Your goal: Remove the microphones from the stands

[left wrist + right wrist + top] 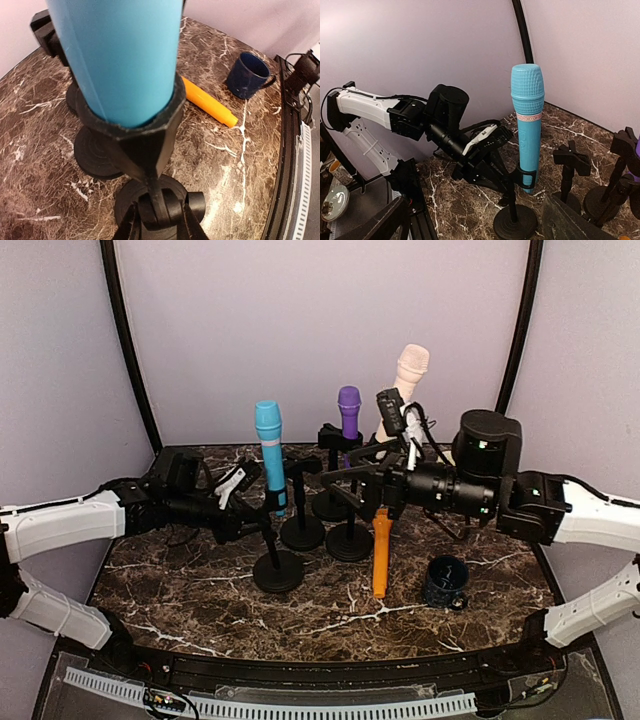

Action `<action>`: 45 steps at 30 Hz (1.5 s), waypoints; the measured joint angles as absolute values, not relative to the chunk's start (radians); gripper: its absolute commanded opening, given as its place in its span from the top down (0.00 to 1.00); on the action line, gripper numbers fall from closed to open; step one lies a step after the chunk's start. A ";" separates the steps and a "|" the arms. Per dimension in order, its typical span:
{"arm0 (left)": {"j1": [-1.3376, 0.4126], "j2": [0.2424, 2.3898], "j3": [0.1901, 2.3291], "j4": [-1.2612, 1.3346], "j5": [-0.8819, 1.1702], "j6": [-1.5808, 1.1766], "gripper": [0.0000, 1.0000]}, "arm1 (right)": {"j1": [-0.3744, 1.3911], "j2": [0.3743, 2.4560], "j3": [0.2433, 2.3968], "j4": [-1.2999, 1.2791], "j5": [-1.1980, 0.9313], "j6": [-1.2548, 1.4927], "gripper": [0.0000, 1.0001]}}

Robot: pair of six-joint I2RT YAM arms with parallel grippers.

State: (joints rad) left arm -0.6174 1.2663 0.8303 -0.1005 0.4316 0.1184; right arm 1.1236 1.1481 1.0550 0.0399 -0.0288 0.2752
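left gripper (160,225): clenched on the stem of the stand (278,570), just below the clip (145,137). The fingers (129,227) press in from both sides. It does not touch the mic.
left arm: comes in low from the left edge, roughly level with the table (180,590).
blue microphone (270,452): seated in the clip, upright with a slight lean, head up. The lower end of the body pokes out under the clip.
stand position: round base flat on the marble mid-table, a bit toward the left edge and closer to the near edge than the other stands.
right gripper (350,488): released and spread wide, with nothing between the fingers (567,220). It faces the blue mic from the right-edge side, apart from it, hanging over the empty stands (302,530).
contact, right: cannot tell whether it brushes a stand below; the top view is too cluttered there.
orange microphone (381,552): lying flat right of centre, long axis running from far edge to near edge.
mug (445,582): dark blue, upright, toward the near-right corner, near the orange mic but not touching it.
purple microphone (348,410): held in a stand toward the far edge.
cream microphone (408,375): tilted, toward the far edge and right of the purple one; its stand is hidden behind the right arm.
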 measured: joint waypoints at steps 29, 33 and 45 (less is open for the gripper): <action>-0.679 1.262 0.813 -0.128 0.482 0.307 1.00 | 1.093 1.743 1.645 -0.149 0.096 0.207 1.00; -0.679 1.265 0.817 -0.128 0.479 0.310 1.00 | 1.058 1.732 1.634 -0.149 -0.001 0.188 1.00; -0.692 1.283 0.832 -0.124 0.494 0.333 1.00 | 0.984 1.637 1.520 -0.105 -0.309 0.081 1.00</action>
State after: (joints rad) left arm -0.6922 1.2831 0.8318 -0.1242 0.4942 0.3328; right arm 0.9844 1.6367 1.5196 -0.1047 -0.3092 0.0814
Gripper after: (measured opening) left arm 0.219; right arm 0.433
